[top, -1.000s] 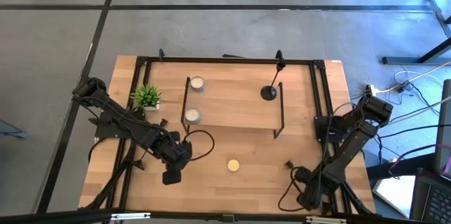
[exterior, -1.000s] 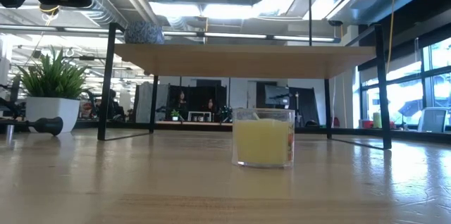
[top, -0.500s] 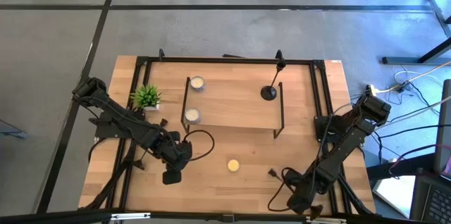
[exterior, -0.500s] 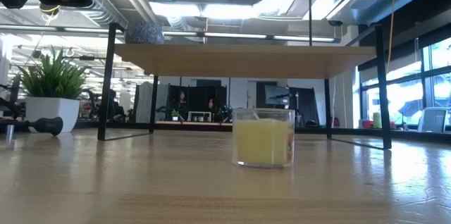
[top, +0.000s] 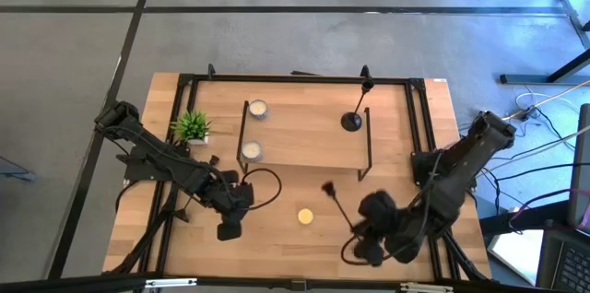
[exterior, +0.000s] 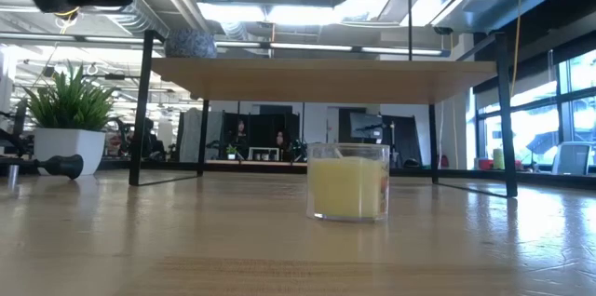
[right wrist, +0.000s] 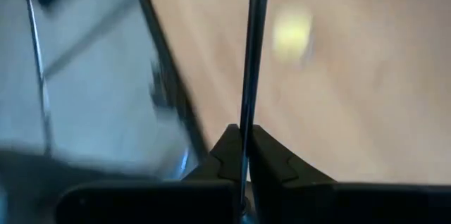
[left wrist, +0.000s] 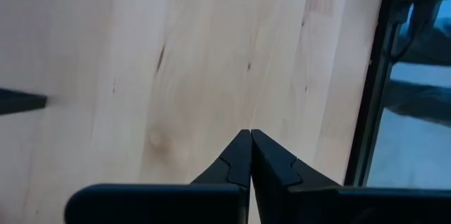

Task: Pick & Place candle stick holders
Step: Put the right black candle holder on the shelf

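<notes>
right gripper [right wrist: 241, 155] pinching candlestick [top: 337, 205] near table edge [top: 277, 276]

A grey concrete floor [top: 304, 44] is spreading around the wooden table [top: 277, 238], crossed by dark seam lines. Pale cables [top: 539, 99] are trailing over the floor off the table's right edge, and a dark metal frame leg [top: 553, 72] is showing beyond them. In the low view, an open office is stretching behind the table: exposed ducts and pipes [exterior: 242, 26] are running under the ceiling, and long light strips [exterior: 279, 12] are glowing there. Tall windows [exterior: 568, 100] are letting in daylight on the right side. Desks and dark furniture [exterior: 261, 147] are standing far back in the room, too small to tell apart.
</notes>
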{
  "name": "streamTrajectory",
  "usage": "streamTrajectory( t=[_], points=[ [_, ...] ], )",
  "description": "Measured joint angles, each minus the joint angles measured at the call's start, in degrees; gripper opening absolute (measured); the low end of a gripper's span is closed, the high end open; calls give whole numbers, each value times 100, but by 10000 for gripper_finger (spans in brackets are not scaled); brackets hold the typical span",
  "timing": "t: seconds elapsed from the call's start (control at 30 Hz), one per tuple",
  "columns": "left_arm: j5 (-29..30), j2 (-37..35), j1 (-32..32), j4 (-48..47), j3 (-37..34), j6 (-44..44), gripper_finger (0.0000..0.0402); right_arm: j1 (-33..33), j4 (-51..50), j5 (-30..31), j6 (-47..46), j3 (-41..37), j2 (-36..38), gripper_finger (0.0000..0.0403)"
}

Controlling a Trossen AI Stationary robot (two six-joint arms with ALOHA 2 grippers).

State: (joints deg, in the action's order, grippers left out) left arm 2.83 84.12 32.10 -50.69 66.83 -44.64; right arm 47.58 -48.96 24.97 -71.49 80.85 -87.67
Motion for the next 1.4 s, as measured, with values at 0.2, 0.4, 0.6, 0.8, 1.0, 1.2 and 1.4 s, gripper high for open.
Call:
streamTrajectory(
  t=[0.2, 0.4, 0.6, 0.8, 1.0, 1.2, 1.4],
  points=[
    [207, 0, 0, 286, 0, -127, 1, -111, -834, 2355, 1672, 1299, 3, 9],
    [269, 0, 11, 664, 72, -173, 2, -234, -1535, 4460, 1909, 1646, 11, 7],
    [729, 0, 5, 735, 397, -214, 1, -424, -2693, 5051, 198, 1204, 3, 7],
    [1580, 0, -42, 1036, 749, -214, 1, -419, -2758, 5381, -1081, 167, -3, 7],
    [2123, -2, -90, 1073, 1081, -99, 1, -264, -2807, 5231, -1706, -609, 47, 7],
    [2056, -3, -280, 1073, 1185, 135, 2, -114, -2735, 5133, -1674, -806, 357, 7],
    [1970, -2, -445, 1110, 1185, 192, 1, -42, -865, 4324, 640, -605, 830, 7]
  ],
)
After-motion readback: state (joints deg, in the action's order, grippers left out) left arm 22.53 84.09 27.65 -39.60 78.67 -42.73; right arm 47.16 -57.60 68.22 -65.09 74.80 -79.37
